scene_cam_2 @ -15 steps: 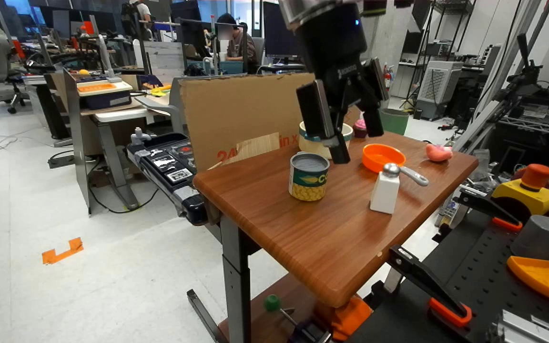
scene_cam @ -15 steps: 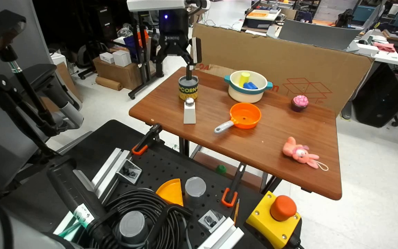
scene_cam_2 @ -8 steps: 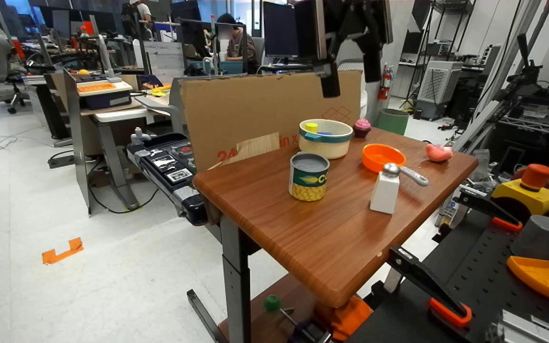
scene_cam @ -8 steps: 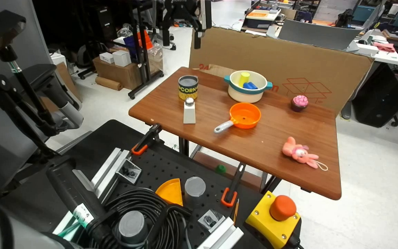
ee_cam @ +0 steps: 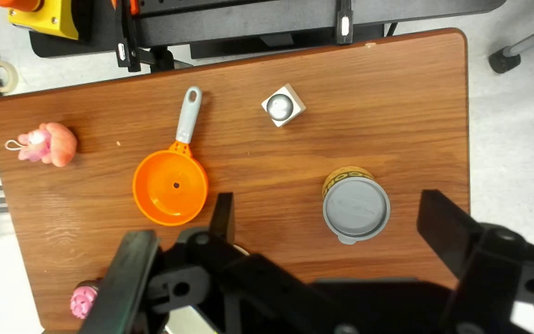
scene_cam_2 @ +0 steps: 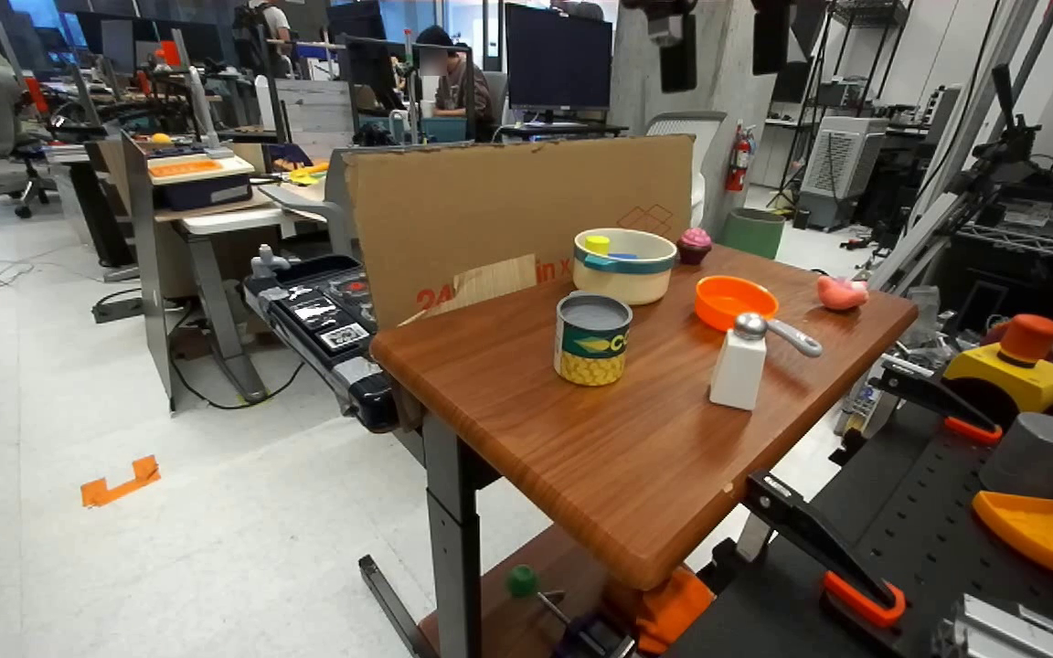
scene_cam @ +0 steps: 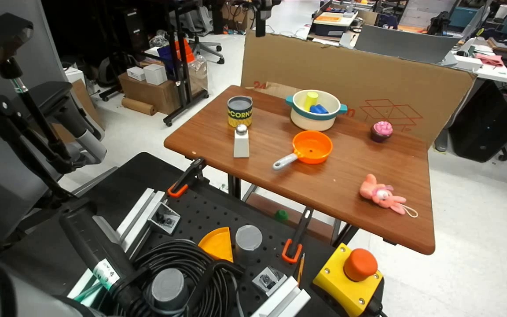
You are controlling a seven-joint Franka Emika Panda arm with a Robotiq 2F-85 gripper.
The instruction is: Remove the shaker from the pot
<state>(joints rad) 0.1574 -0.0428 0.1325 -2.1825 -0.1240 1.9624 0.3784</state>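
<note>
The shaker (scene_cam: 241,143) is a small whitish, square-sided upright body with a round silver cap. It stands on the table near the long edge by the black pegboard, outside the pot. It also shows in an exterior view (scene_cam_2: 739,366) and in the wrist view (ee_cam: 280,106). The orange pot (scene_cam: 313,148) with its pale grey handle stands beside it, apart from it, and looks empty; it also shows in the wrist view (ee_cam: 170,187). My gripper (scene_cam_2: 724,46) is high above the table, open and empty. In the wrist view its spread fingers (ee_cam: 327,199) frame the corn can from above.
The corn can (scene_cam: 240,112) with grey lid stands behind the shaker. A cream and teal bowl (scene_cam: 310,121) holds a yellow and a blue piece. A pink cupcake (scene_cam: 381,131) and a pink plush toy (scene_cam: 382,193) lie farther along. A cardboard wall (scene_cam: 359,75) lines the back edge.
My gripper has risen from around the corn can to high above the table, staying open and leaving the can in place. The shaker and pot have not moved.
</note>
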